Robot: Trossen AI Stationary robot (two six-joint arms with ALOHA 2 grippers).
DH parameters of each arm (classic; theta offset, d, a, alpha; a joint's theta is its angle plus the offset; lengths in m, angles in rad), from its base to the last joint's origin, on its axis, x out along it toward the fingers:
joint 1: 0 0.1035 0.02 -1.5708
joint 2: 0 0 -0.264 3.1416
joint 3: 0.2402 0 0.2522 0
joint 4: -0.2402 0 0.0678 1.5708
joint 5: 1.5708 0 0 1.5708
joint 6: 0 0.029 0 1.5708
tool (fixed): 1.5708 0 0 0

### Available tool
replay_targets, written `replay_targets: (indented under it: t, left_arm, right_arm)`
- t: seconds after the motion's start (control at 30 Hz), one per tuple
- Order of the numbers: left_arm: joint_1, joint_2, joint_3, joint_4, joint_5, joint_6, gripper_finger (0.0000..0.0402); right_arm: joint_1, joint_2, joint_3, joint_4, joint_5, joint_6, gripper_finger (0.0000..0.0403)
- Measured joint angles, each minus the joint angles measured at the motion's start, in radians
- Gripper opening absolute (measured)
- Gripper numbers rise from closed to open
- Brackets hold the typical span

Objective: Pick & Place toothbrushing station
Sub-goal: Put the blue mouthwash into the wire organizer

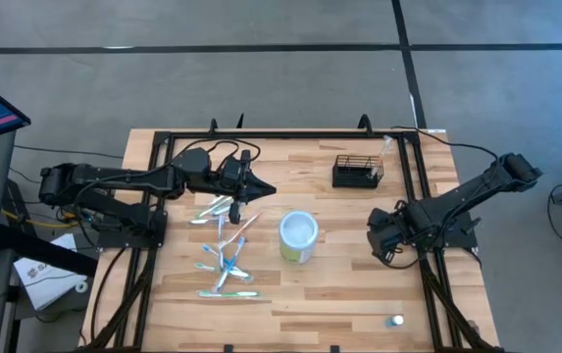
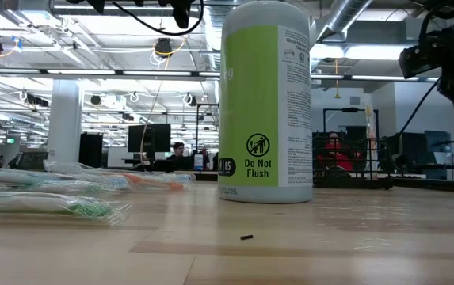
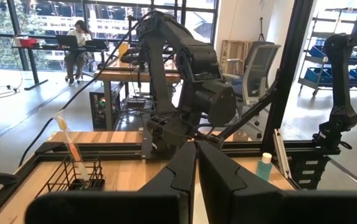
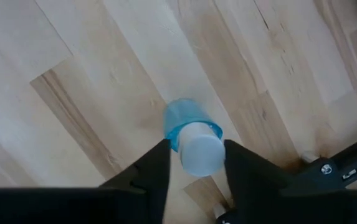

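Right wrist view has the right gripper (image 4: 194, 163) with fingers spread around a small blue bottle (image 4: 192, 144), not clamped. Left gripper (image 3: 196, 163) hovers pinched shut over the toothbrushes (image 1: 224, 250), away from the black mesh basket (image 1: 357, 172).

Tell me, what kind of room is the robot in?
Probably a big robot lab or workshop office. Past the wooden table you can see a person at a desk, an office chair and bare pipes on the ceiling.

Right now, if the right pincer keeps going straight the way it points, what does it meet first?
The small blue bottle: it stands between the right pincer's fingers, white cap toward the camera. Beyond it lies only the table; depth is unclear.
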Motion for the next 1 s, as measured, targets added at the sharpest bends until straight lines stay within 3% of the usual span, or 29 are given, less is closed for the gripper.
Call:
replay_targets:
  t: [0.13, 0.47, 0.7, 1.0]
  left_arm:
    - [0.0, 0.0, 0.0, 0.0, 0.0, 0.0, 0.0011]
    - [0.0, 0.0, 0.0, 0.0, -0.001, 0.0, 0.0011]
    - [0.0, 0.0, 0.0, 0.0, -0.005, 0.0, 0.0011]
    - [0.0, 0.0, 0.0, 0.0, -0.005, 0.0, 0.0011]
  right_arm:
    - [0.001, 0.0, 0.002, 0.006, 0.001, -0.009, 0.008]
    - [0.001, -0.005, 0.002, 0.01, -0.011, -0.053, 0.0078]
    - [-0.009, -0.084, 0.004, 0.006, -0.019, -0.053, 0.0078]
    - [-0.05, -0.113, 0.119, -0.05, 0.016, -0.082, 0.0078]
